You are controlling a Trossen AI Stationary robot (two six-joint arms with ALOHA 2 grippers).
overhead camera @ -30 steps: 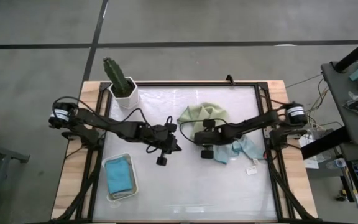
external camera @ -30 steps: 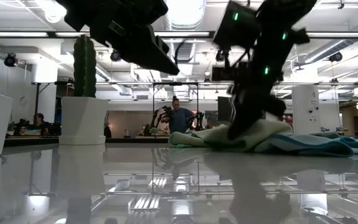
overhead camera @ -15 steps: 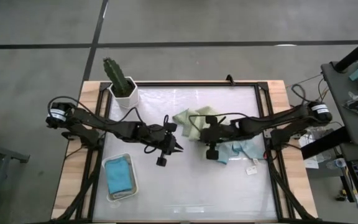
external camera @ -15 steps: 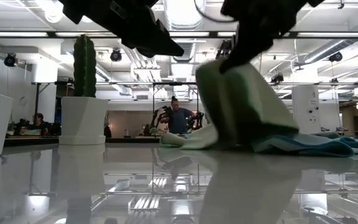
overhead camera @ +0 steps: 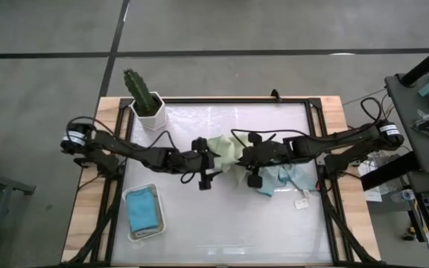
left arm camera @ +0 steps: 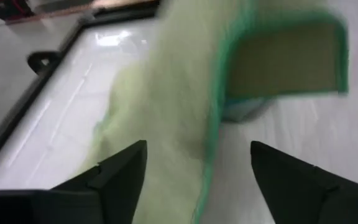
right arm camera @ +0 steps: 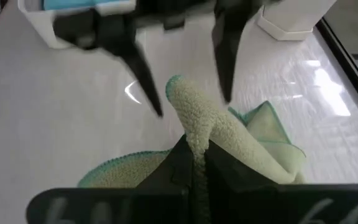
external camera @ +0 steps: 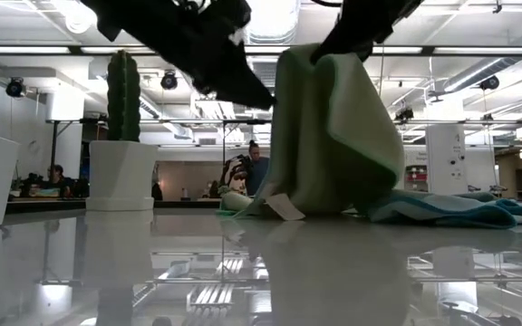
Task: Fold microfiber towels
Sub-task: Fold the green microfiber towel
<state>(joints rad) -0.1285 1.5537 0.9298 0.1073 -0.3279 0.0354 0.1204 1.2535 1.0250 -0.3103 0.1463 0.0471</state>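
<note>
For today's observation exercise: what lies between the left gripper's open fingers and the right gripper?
The sage green towel. In the right wrist view, the right gripper pinches it up, and its raised corner stands just before the left gripper, whose fingers are spread.

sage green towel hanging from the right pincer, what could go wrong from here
1. The right pincer pinches only a small fold of the sage green towel, so it may slip out.
2. The open left pincer could close on bunched cloth rather than a clean edge.
3. The towel's lower end lies beside the teal towel and might drag it.
</note>
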